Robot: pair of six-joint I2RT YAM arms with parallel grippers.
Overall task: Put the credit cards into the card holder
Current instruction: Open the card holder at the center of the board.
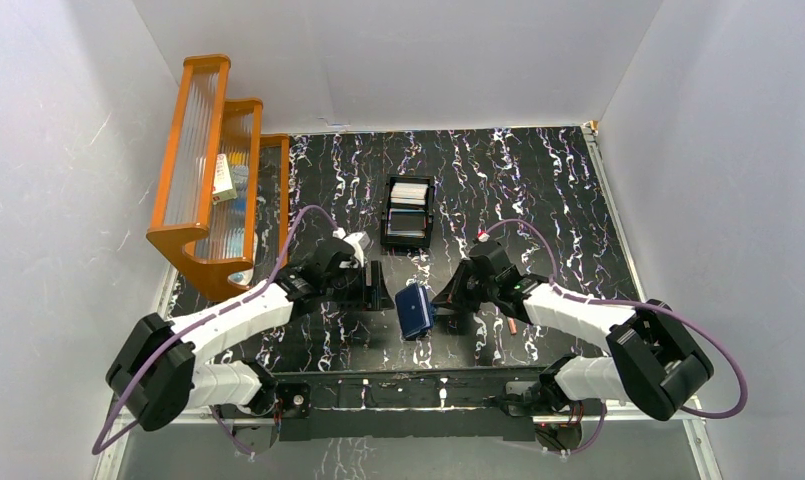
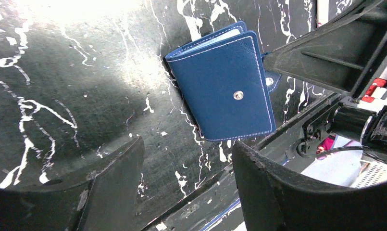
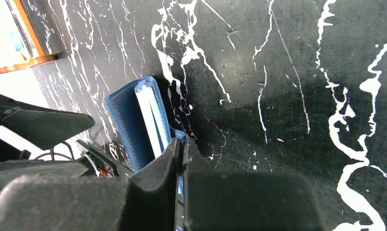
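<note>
The navy-blue card holder [image 1: 415, 311] rests folded near the table's front middle, snap stud [image 2: 238, 95] facing the left wrist camera. Pale plastic sleeves [image 3: 150, 120] show edge-on between its covers, and a sleeve edge [image 2: 215, 41] peeks from its top. My right gripper [image 3: 181, 142] is shut on the card holder's thin blue flap, and it sits just right of the wallet [image 1: 448, 298]. My left gripper [image 2: 187, 144] stands open to the wallet's left [image 1: 378, 290], nothing between its fingers. White cards [image 1: 409, 190] lie in the black box.
A black open-top box [image 1: 408, 236] stands behind the wallet. An orange stepped rack [image 1: 218, 170] with a small carton fills the back left. A short copper-coloured stick [image 1: 515, 326] lies by the right arm. White walls enclose the marbled black table.
</note>
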